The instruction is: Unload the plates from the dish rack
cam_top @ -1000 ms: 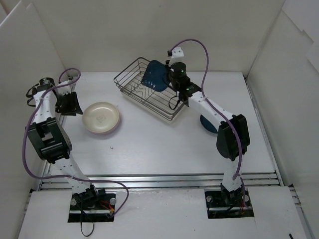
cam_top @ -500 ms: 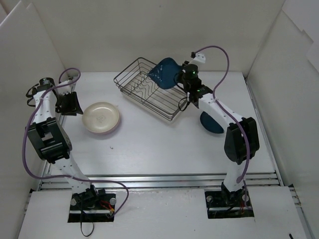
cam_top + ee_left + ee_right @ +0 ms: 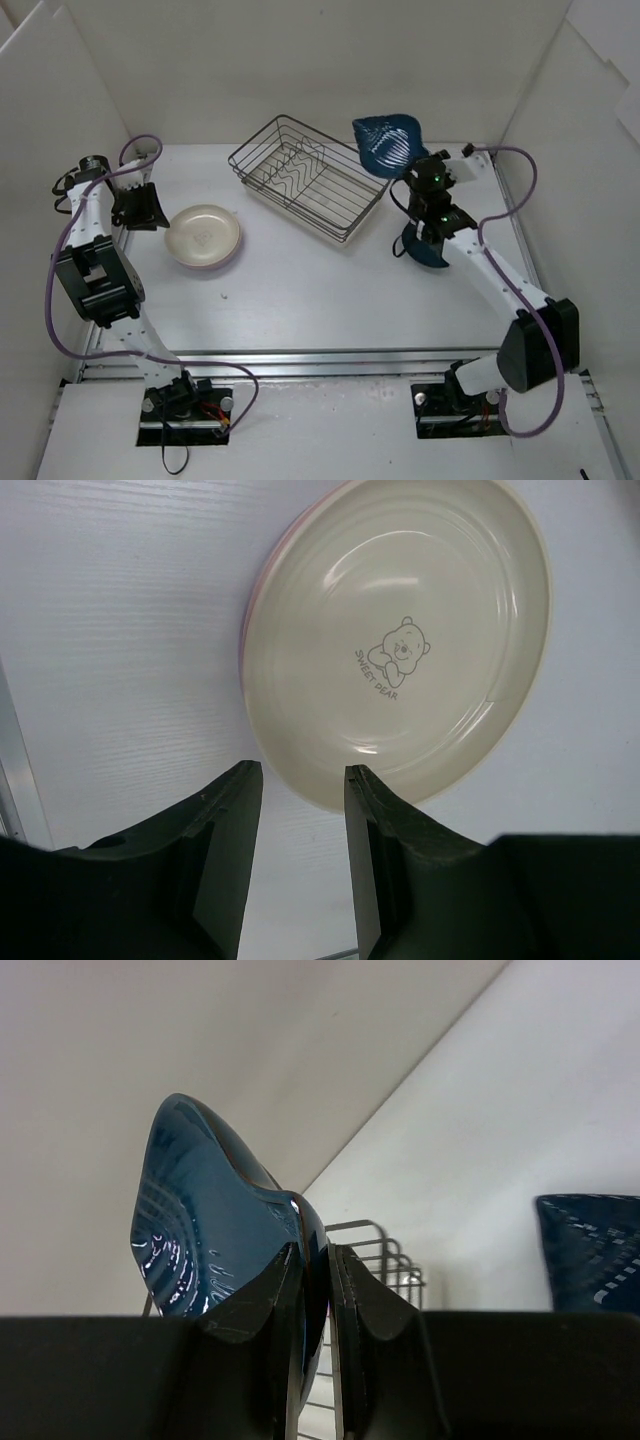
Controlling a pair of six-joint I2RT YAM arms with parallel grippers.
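The dark wire dish rack stands at the back middle with no plate visible in it. My right gripper is shut on the rim of a dark blue wavy plate and holds it in the air to the right of the rack; it also shows in the right wrist view. A second dark blue plate lies on the table under the right arm. A cream plate sits stacked on a pink one at the left. My left gripper is open and empty beside it, the plate just ahead of its fingers.
White walls enclose the table on the left, back and right. A metal rail runs along the near edge. The rack's corner shows behind my right fingers.
My right gripper has lifted the dark blue plate out of the rack and carried it to the right. The left arm has not moved.
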